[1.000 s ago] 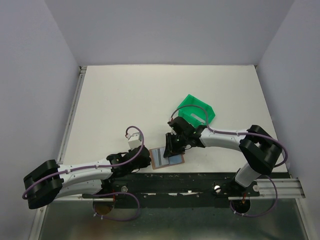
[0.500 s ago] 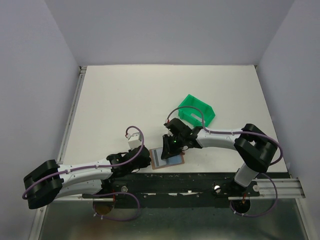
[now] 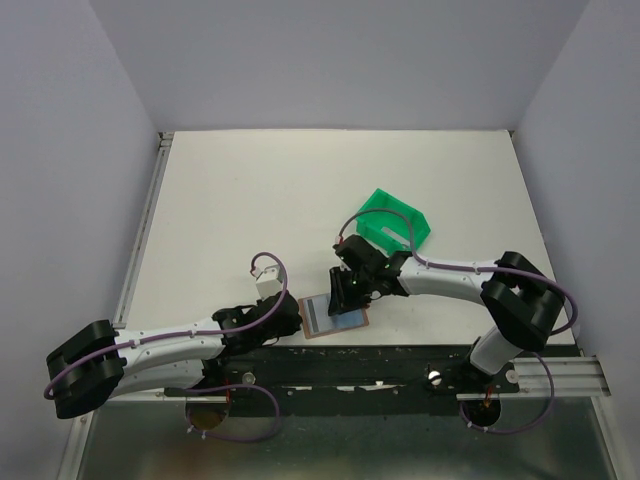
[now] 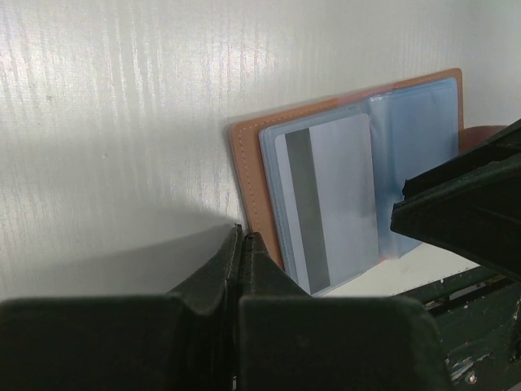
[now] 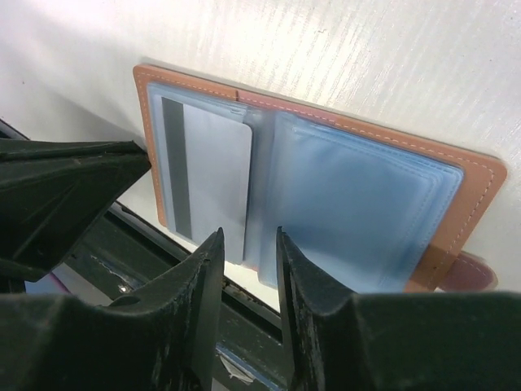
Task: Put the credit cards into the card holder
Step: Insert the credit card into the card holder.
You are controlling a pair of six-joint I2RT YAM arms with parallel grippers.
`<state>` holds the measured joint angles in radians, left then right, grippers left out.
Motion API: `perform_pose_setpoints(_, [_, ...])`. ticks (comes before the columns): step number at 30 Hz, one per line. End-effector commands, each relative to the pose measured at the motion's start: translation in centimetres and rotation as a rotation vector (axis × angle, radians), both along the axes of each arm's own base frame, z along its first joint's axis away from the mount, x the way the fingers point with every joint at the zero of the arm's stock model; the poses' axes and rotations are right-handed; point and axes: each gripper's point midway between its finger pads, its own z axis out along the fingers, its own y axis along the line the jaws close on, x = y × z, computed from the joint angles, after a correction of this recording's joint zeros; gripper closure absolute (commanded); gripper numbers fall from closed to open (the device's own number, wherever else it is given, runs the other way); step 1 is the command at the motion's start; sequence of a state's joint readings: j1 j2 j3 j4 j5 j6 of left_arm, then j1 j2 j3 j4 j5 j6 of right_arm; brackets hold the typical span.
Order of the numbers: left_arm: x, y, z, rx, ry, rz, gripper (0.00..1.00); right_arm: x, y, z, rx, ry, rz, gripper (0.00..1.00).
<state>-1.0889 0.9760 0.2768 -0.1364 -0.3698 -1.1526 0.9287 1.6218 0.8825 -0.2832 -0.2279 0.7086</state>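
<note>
The card holder [image 3: 335, 316] lies open and flat at the table's near edge, tan cover down and its clear bluish sleeves facing up. One pale grey card [image 5: 213, 179] with a dark stripe along one long side sits in the left page. The right page shows only stacked sleeves, and a darker snap tab [image 5: 468, 273] sticks out from its outer corner. The left gripper [image 4: 241, 244] is clenched tight with nothing between its fingers. Its tip sits right at the holder's left cover edge, but I cannot tell whether it presses on it. The right gripper [image 5: 247, 236] hangs over the holder's middle fold with its fingers a little apart and nothing seen clamped between them. Farther back and to the right, well apart from the holder, a green bin [image 3: 392, 204] sits tilted on the table with a pale flat piece inside it. The table [image 3: 260, 200] is matte white with a faint streaked grain and carries soft shadows under both arms. A metal strip runs along its left side, and a black rail [image 3: 380, 365] crosses its near edge where the arm bases are bolted. Plain pale lilac-grey walls [image 3: 330, 60] close the space at the back and on both sides.
</note>
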Motion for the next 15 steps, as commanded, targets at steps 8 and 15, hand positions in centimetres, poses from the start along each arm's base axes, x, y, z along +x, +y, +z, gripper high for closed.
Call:
perform_pose_setpoints(8, [-0.9, 0.7, -1.0, 0.025, 0.029, -0.018, 1.0, 0.4, 0.6, 0.0, -0.004, -0.012, 0.009, 0.7])
perform_pose_setpoints(15, [-0.9, 0.7, -1.1, 0.025, 0.031, -0.019, 1.0, 0.2, 1.1, -0.7, 0.001, 0.015, 0.022, 0.7])
